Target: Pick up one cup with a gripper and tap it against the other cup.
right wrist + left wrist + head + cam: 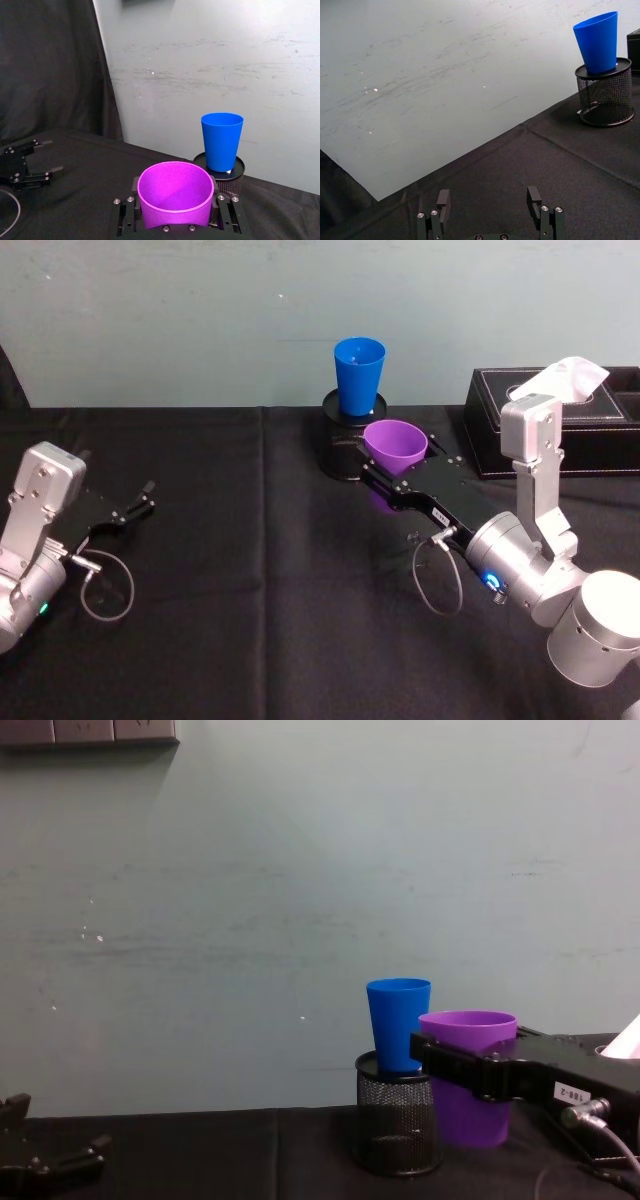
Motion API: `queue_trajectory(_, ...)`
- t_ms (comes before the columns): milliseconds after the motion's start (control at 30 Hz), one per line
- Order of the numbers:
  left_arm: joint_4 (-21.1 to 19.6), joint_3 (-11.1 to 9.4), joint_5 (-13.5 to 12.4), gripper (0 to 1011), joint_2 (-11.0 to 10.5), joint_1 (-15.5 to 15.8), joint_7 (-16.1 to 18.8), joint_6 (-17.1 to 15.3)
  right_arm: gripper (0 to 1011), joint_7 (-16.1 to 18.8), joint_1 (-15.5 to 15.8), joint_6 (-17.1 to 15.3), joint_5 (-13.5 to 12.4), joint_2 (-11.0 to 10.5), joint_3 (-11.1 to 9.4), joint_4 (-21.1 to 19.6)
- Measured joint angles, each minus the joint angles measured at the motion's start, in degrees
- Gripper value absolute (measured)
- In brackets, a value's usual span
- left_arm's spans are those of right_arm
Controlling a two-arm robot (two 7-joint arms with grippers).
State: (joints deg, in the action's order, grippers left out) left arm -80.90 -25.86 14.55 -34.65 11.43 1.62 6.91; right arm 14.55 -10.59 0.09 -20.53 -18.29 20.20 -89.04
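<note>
Head view, largest first. You have a black-draped tabletop [250,570] under everything. A black box [600,445] sits to the right of the black mesh pen holder [338,440], near it but apart.

Your right arm [530,570], grey with a blue ring light [495,582], reaches in toward the holder from its right and near side. Your left arm [35,530] lies low, well to the left of the holder.

The blue cup [359,375] stands mouth up, its base seated in the holder's top. In the left wrist view it leans a little.

The purple cup [393,443] is upright, mouth up, just beside the holder on its right and near side. In the chest view its base hangs above the level of the holder's foot, and its rim is lower than the blue cup's rim. The two cups do not touch.

Right end effector [398,465]: closed around the purple cup, one finger on each side of its wall. A white label [568,1092] shows on its body.

Left end effector [148,496]: fingers spread wide, holding nothing, well to the left of the holder.
</note>
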Motion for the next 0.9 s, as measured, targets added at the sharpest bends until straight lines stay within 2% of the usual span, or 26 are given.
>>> queue_trajectory(900,0.00,0.00,0.00,1000,0.00,0.00,0.00,0.00,738,0.00,0.00,0.00,0.00,0.00,0.00,0.00)
